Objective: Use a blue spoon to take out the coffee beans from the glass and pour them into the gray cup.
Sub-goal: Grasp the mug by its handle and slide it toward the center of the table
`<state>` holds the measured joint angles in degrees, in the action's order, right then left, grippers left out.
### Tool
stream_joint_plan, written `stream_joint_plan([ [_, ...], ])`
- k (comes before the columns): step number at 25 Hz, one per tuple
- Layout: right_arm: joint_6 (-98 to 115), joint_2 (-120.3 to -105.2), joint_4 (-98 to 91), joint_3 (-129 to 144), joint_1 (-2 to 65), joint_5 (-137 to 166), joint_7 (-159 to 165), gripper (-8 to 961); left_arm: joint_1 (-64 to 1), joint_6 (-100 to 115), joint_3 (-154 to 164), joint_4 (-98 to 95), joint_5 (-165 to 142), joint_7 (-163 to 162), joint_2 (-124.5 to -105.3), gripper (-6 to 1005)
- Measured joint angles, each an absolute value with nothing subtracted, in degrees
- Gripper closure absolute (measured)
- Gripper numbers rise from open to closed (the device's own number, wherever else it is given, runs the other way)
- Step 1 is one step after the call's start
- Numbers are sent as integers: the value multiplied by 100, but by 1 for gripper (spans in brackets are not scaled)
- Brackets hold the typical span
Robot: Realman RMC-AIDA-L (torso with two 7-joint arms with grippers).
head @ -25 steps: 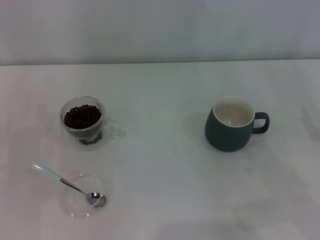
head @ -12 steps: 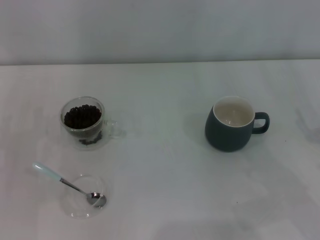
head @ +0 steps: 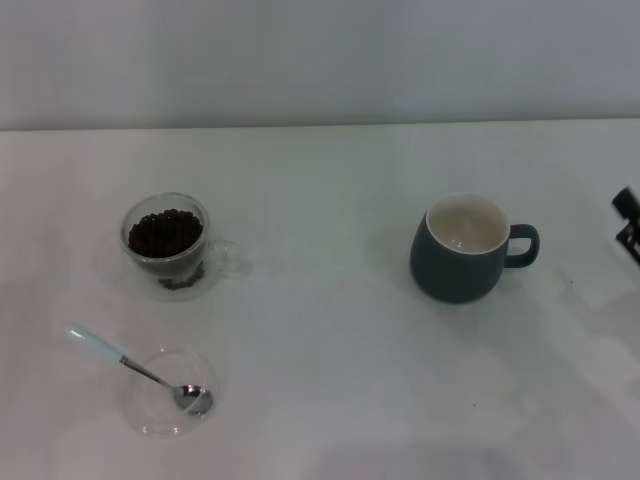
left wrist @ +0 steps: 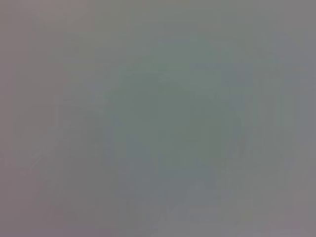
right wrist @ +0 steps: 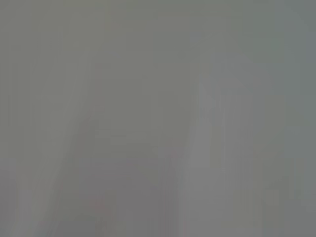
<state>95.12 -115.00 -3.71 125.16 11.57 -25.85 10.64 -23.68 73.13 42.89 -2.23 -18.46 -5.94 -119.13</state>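
Right pincer point(head: 627, 225) shows only as a dark sliver at the right edge of the head view, well apart from the gray cup's handle; I cannot tell how it stands or whether it has hold of anything. Left pincer appears in no view. Only the head view shows the objects; both wrist views give a flat grey blur with nothing to make out.

On the left of the white desk point(head: 320, 340), nearest the robot, lies the blue spoon point(head: 135, 370). Its pale blue handle end points away to the left and rises over the rim of a flat clear glass dish point(head: 168, 392), while the thin metal shaft slants down to the shiny bowl, which rests inside the dish. Farther back on the same side stands the glass point(head: 167, 246), upright, clear and double-walled, its clear handle turned to the right. The coffee beans point(head: 165, 232) fill it nearly to the rim as a dark brown heap.

Well apart to the right stands the gray cup point(head: 462, 248), upright, rounded, dark slate outside and cream-white inside, with its loop handle pointing right.
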Motion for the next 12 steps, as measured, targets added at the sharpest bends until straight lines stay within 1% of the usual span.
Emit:
stream_joint_plan([
  [6,8936,-11514,-384,12580,1115,-2183,1105,173,-2252,7313,4288,-196,-1907,-598,-11914,185],
  [12,7427,-11529,-861,12585,1261,-2009,1013,173,-2055,7324,4289,-193,-2201,-606,-11920,185],
])
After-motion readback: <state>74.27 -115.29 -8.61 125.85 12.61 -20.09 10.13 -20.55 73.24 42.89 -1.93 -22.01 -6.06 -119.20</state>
